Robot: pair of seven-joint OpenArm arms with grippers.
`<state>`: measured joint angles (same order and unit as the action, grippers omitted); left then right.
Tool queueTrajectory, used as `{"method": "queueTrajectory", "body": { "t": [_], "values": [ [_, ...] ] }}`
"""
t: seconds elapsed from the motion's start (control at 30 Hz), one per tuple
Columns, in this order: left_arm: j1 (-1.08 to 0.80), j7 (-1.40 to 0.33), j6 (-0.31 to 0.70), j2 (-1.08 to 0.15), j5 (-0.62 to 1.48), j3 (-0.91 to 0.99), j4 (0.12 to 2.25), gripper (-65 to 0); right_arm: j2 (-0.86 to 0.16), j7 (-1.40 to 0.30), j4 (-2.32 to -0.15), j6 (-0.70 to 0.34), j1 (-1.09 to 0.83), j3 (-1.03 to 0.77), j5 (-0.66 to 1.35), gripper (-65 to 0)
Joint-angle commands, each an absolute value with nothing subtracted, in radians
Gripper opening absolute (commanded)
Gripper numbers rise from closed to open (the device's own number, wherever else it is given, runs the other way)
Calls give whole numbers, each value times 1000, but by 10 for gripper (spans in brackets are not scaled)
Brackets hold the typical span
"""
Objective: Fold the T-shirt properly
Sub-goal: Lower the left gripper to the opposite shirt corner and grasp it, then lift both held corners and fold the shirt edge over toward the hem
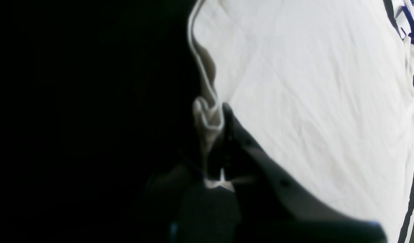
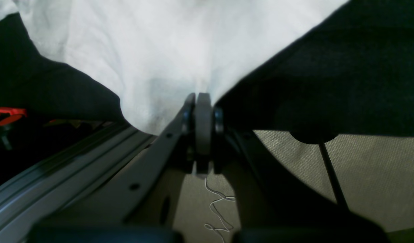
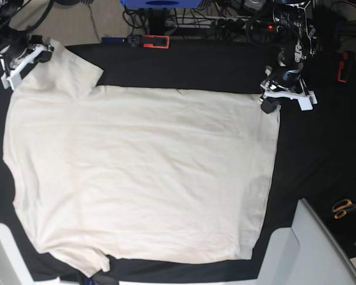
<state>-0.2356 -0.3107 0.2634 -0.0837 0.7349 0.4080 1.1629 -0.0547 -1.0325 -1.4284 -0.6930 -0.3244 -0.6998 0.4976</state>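
Observation:
The cream T-shirt (image 3: 142, 172) lies spread flat on the black table (image 3: 320, 154), sleeves at the left and hem at the right in the base view. No dark printed mark shows. My left gripper (image 3: 268, 102) is shut on the shirt's far right hem corner. In the left wrist view its fingers (image 1: 227, 116) pinch a bunched fold of the shirt's (image 1: 311, 101) edge. My right gripper (image 3: 44, 50) is shut on the tip of the far left sleeve. In the right wrist view it (image 2: 200, 98) clamps the shirt (image 2: 153, 50) at the table's edge.
Orange-handled scissors (image 3: 345, 208) lie at the table's right edge. A red clamp (image 3: 156, 41) sits at the back edge, with cables behind it. White panels (image 3: 311, 249) stand at the near right corner. An aluminium rail (image 2: 58, 162) runs under my right gripper.

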Motion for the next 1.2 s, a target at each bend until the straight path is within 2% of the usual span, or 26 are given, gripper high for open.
{"method": "queueTrajectory", "body": {
  "t": [0.0, 0.23, 0.53, 0.73, 1.0, 1.17],
  "values": [
    [-240, -334, 254, -88, 727, 406, 1168, -650, -67, -1023, -1440, -698, -321, -702, 512, -645],
    [-268, -352, 254, -88, 727, 400, 1190, -650, -68, -1023, -1451, -698, -325, -702, 512, -645],
    [-314, -381, 251, -90, 725, 401, 1368, -650, -97, -1032, -1564, -698, -314, -656, 512, -645],
    [-282, -381, 153, -90, 725, 397, 1382, -650, -137, -1033, -1557, -698, -242, -602, 512, -645],
    [-214, -519, 153, -108, 725, 395, 1431, -650, -200, -1121, -1532, -698, -84, -598, 510, -645],
    [-140, -558, 151, -110, 719, 395, 1414, -650, -242, -1129, -1409, -698, 13, -596, 510, -645]
  ]
}}
